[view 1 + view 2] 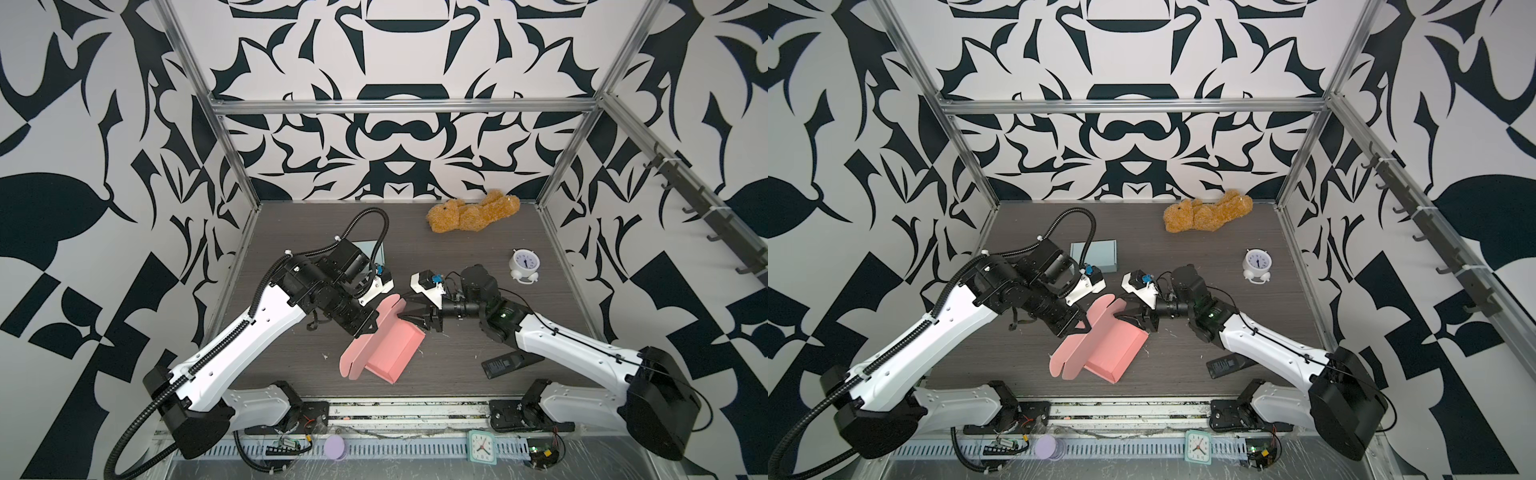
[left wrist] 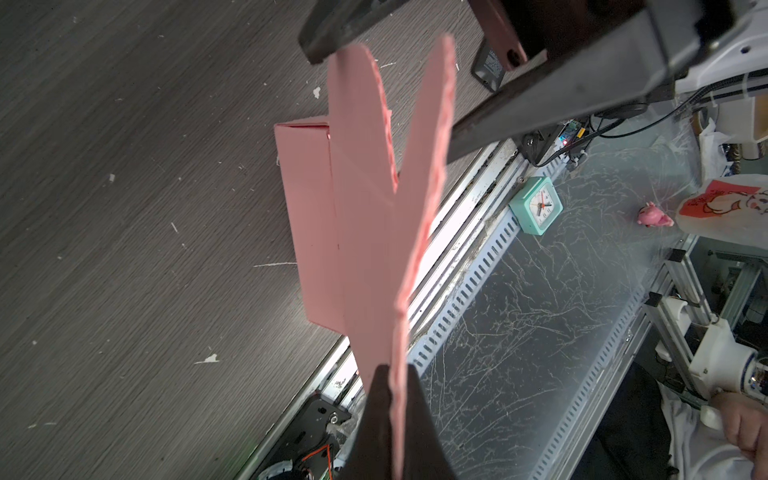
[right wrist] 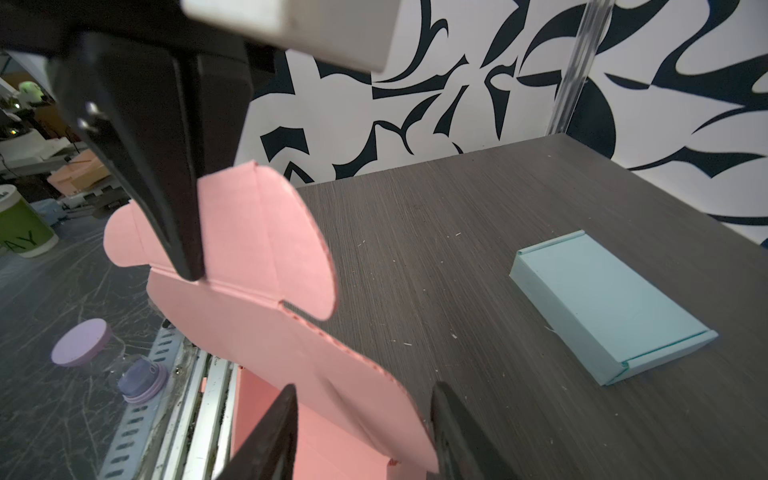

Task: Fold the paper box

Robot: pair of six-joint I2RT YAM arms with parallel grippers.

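Pink corrugated-cardboard box [image 1: 395, 349] sits front-centre on the dark wood-grain bench [image 1: 457, 266], base flat, lid panel standing up. Left claw [image 2: 390, 372] pinches the lid's edge. Right claw [image 3: 363, 386] is spread, straddling a rounded lid flap.

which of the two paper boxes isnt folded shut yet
The pink box: its flaps stand up, one pinched in the left tool. The light blue box lies flat and fully closed, farther back.
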